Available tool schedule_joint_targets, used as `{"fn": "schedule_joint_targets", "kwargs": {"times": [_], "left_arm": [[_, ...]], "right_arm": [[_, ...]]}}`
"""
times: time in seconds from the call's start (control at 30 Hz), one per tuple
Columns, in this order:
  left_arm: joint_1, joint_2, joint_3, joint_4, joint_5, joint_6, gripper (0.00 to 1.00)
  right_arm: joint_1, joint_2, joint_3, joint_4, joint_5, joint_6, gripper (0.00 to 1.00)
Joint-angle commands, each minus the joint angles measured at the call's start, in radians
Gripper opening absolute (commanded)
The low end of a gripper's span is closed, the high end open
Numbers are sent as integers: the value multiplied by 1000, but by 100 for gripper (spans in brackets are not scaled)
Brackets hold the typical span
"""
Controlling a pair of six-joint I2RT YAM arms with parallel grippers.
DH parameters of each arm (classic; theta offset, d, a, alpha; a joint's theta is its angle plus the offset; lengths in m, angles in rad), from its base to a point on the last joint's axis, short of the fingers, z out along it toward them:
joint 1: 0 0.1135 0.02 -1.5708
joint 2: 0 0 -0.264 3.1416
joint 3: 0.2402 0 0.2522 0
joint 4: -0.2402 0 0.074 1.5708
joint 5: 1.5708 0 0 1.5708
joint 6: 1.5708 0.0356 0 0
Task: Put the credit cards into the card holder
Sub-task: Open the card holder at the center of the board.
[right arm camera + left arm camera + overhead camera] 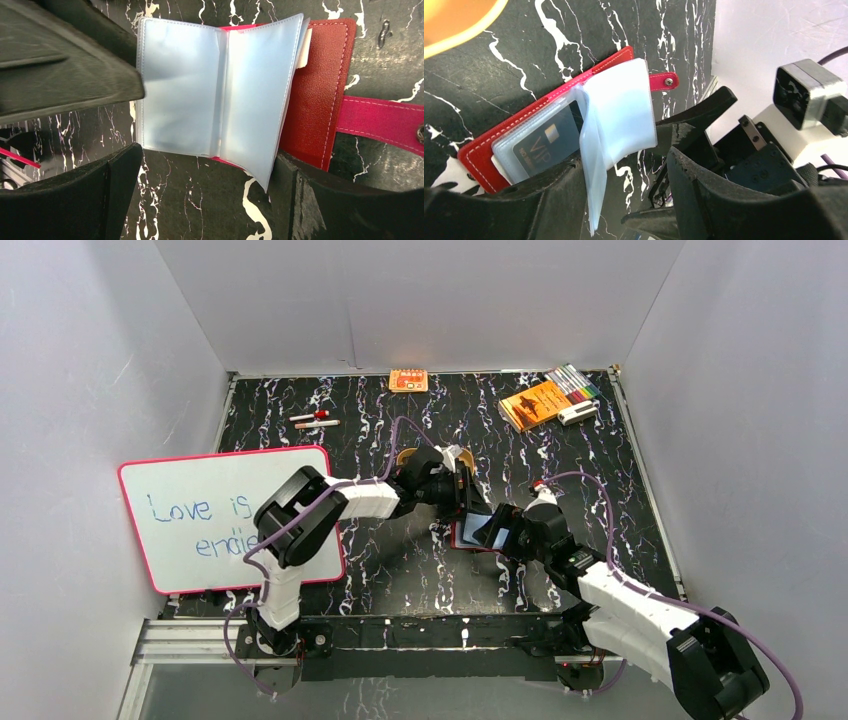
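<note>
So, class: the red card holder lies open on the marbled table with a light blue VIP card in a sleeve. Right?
No. The VIP card is dark, not light blue; the left wrist view shows it. The red card holder does lie open on the marbled table, card in a sleeve.

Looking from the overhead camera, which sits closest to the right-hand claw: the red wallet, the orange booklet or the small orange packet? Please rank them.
1. Card holder, at the right gripper fingertips.
2. Orange booklet, back right.
3. Orange packet, back centre.
</note>
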Motion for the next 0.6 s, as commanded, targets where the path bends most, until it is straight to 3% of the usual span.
{"fn": "schedule_joint_targets", "kwargs": {"times": [0.0,0.57], "left_arm": [[-16,19,61,30,43,-17,54],[-43,44,129,36,59,-44,54]], "right_arm": [[-4,-2,13,-82,18,-35,99],[-3,28,43,-76,-8,-58,99]]}}
